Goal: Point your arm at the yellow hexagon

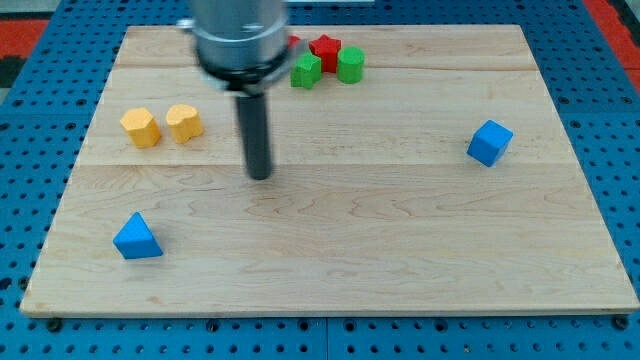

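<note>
The yellow hexagon [140, 127] lies on the wooden board [380, 220] at the view's left. A second yellow block [184, 122], with a notched top, sits just to its right, close beside it. My tip [260, 176] rests on the board right of both yellow blocks and slightly lower in the view. It is about a block's width and a half from the notched one and touches no block.
At the view's top centre a red star [324, 49] stands behind a green star [306, 71] and a second green block [350, 64]. A blue cube [489, 142] is at the right. A blue triangle [137, 238] is at the lower left.
</note>
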{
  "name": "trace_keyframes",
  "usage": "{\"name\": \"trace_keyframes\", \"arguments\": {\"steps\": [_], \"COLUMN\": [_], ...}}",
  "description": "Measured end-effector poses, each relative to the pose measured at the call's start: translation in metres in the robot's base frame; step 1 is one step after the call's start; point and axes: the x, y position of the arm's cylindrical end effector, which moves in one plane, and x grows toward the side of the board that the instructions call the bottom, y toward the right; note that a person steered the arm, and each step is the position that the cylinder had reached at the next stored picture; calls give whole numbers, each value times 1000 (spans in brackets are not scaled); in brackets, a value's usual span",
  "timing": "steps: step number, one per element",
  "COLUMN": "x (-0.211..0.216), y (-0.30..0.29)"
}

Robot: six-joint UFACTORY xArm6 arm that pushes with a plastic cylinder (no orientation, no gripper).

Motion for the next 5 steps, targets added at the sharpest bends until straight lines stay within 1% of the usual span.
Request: {"name": "trace_keyframes", "arguments": {"steps": [1,2,3,4,5], "x": [19,-4,-49,-72,-102], "y": [-68,-162,-203,-195,-122]}}
